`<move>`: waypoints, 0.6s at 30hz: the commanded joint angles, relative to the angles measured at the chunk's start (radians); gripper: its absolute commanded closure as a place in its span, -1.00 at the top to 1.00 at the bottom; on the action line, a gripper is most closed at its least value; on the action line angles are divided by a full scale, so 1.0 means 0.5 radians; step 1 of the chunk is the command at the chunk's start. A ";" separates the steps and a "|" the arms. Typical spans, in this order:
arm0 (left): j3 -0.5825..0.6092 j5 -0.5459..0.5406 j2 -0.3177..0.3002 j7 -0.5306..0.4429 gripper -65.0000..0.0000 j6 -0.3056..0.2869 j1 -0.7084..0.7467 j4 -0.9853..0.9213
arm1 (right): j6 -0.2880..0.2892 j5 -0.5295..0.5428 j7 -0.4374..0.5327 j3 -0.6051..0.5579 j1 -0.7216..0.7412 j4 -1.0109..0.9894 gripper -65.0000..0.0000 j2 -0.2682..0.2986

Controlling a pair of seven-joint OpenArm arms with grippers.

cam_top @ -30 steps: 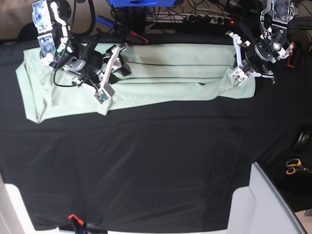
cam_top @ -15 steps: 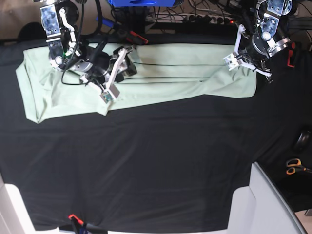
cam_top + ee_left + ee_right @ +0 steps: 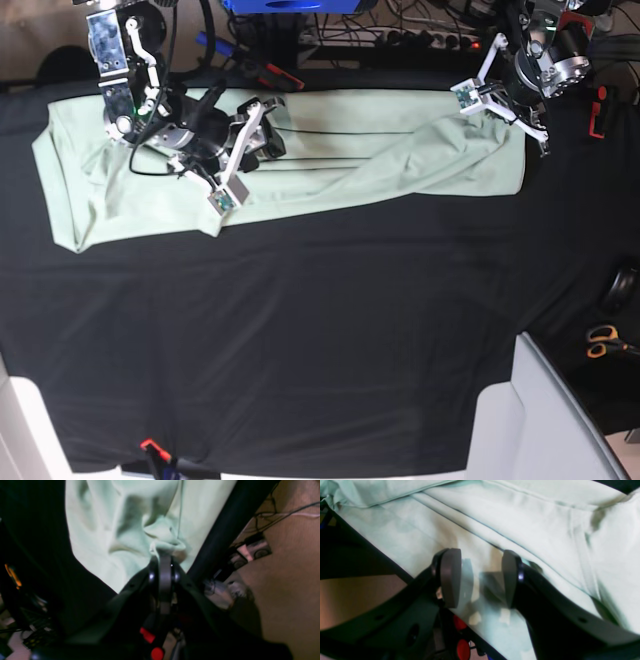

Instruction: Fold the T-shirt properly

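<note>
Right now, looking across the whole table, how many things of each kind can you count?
Pale mint-green cotton T-shirt: 1
Black cloth covering the table: 1
Robot pincers: 2, the left pincer and the right pincer
Orange-handled scissors: 1
Total: 5

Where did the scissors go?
The scissors lie at the right edge of the base view, off the black cloth, just right of the white board in the bottom right corner and far from the T-shirt.
</note>
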 commanded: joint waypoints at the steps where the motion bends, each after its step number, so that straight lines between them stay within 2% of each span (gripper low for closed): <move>1: -0.016 0.051 -0.027 -0.002 -1.00 0.015 0.004 0.004 | 0.019 0.036 0.040 0.007 0.015 0.031 -0.19 -0.003; 6: -0.016 0.195 -0.033 -0.005 -1.00 0.015 0.001 -0.015 | 0.019 0.036 0.040 0.007 0.015 0.031 -0.19 -0.003; 16: -0.016 0.198 -0.055 -0.008 -1.00 0.015 -0.054 0.004 | 0.019 0.036 0.040 0.007 0.015 0.031 -0.19 -0.003; 18: -0.010 0.198 -0.094 -0.008 -1.00 0.012 -0.048 0.016 | 0.019 0.036 0.040 0.007 0.015 0.031 -0.19 -0.003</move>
